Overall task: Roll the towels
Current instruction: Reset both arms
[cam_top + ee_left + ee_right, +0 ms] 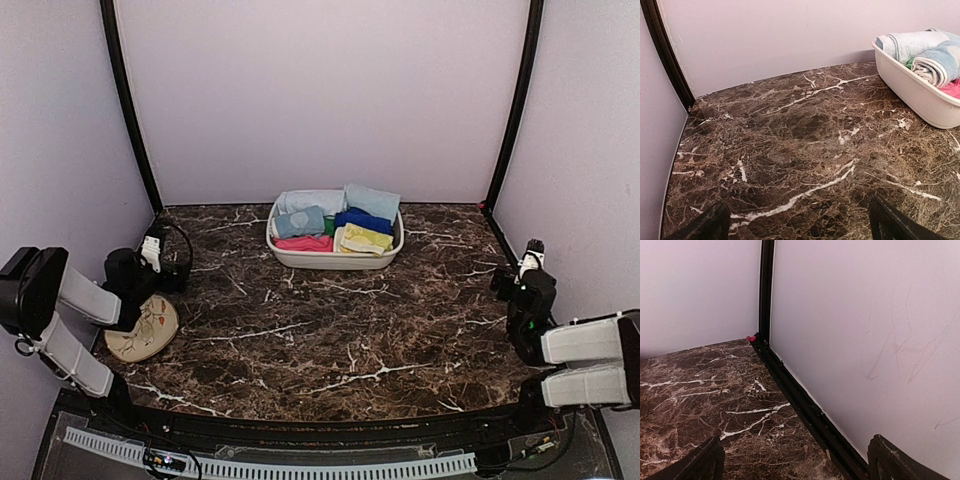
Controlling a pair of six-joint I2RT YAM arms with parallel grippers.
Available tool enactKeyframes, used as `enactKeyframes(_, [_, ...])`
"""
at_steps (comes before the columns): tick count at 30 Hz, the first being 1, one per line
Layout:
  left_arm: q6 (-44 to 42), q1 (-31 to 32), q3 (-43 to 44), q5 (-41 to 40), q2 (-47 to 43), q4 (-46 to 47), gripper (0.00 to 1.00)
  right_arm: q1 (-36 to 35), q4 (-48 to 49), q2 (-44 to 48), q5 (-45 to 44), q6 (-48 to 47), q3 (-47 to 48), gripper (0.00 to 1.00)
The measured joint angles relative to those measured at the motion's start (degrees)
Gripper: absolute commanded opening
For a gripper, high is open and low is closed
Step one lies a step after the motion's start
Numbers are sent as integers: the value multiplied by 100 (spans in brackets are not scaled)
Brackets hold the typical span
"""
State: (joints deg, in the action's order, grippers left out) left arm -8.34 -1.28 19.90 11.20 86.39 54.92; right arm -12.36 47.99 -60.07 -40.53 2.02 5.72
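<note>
**Left gripper**: jaws wide apart, nothing held. It sits low over the bench, well left of the tub; its wrist view looks toward the tub's left end.

**Right gripper**: jaws wide apart, nothing held. It is well right of the tub and faces the side wall, not the tub.

**Plate**: on the bench, left of the tub and nearer the arm bases, just beside the left arm.

**Pale blue towel**: in the tub's far-left corner, bundled.

**Spotted blue towel**: on the tub's left side, touching the near edge of the pale blue towel, bundled.

**Other contents of the tub:** green towel, pink towel, dark blue towel and yellow towel, all packed tight. A second light blue bundle lies at the far right.

**Likely hazards:**
- Wrong pick: the two light blue bundles look alike, and the pink and green towels press against the spotted one, so a deep grab could lift a neighbour too.
- Tub shift: it looks light, so a towel snagging on the rim or a finger striking the wall could drag or tip it.
- Plate strike: a low swing by the left arm could knock it.
- Wall contact: the right gripper must turn away from the side wall before reaching.
- Loose roll: soft cloth may sag or unroll if pinched by one corner only.
</note>
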Motion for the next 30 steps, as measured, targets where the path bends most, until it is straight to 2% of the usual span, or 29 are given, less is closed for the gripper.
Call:
enactKeyframes(5, [168,-20,-660,-258,284,1377,99,365,1141,-1486,822,-98,173,100])
enactKeyframes(8, [195,-22,-887,-282,343,1685,99,608,1639,-2098,1556,-203,391,100])
enactKeyframes(12, [240,-24,-643,-343,361,1685,99,1038,2232,-2708,2328,-149,487,100])
enactKeyframes(19, [319,-44,-490,-562,361,1694,99,1270,2286,-2758,2765,44,640,100])
enactKeyframes(30, [328,-44,-490,-614,361,1692,99,1270,2315,-2758,2929,66,649,100])
